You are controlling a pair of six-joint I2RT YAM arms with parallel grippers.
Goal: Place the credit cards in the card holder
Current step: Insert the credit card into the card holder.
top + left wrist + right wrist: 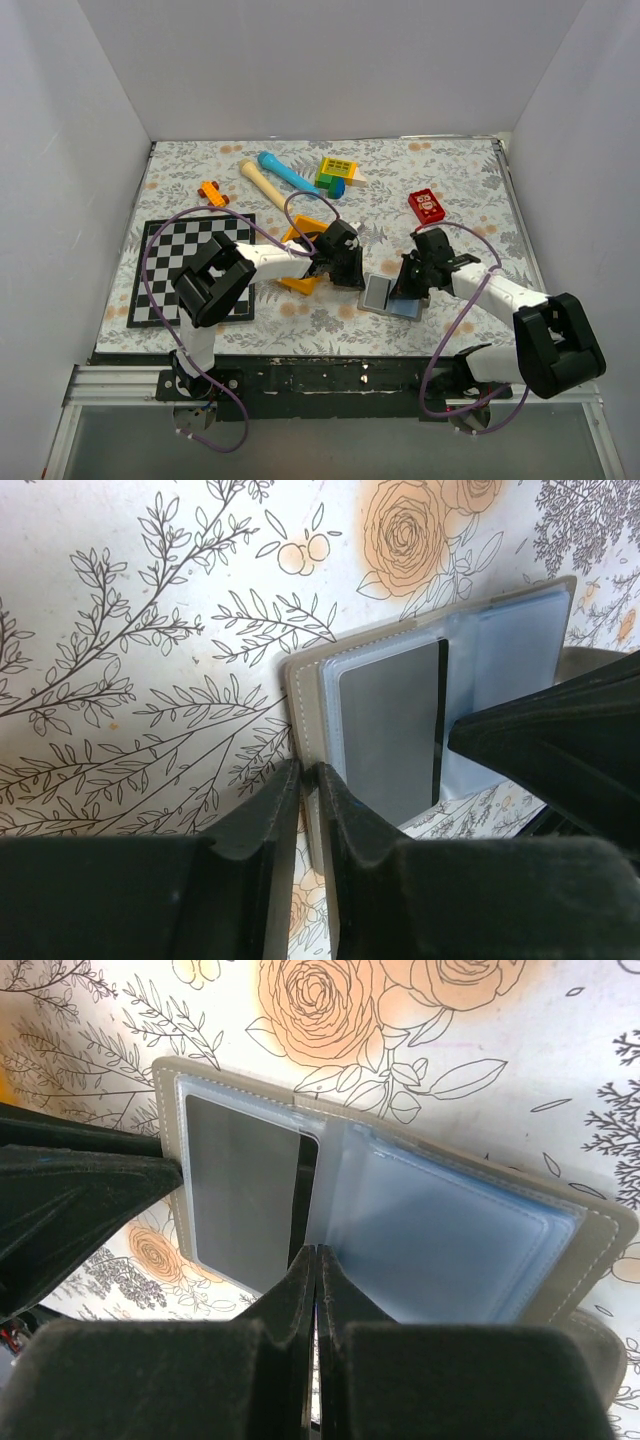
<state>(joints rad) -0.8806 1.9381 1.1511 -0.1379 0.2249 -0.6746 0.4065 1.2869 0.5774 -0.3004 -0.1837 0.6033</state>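
The grey card holder lies open on the floral cloth, pale bluish pockets up; it also shows in the left wrist view and the right wrist view. One black credit card sits almost fully in its left clear pocket, with a thin black edge sticking out. My left gripper is shut on the holder's left cover edge. My right gripper is shut, its tips at the card's exposed edge by the fold. No other cards show.
An orange tray lies under my left arm. A red block lies behind the right gripper. A chessboard is on the left. Blue and cream pins, a yellow-green block and an orange toy lie at the back.
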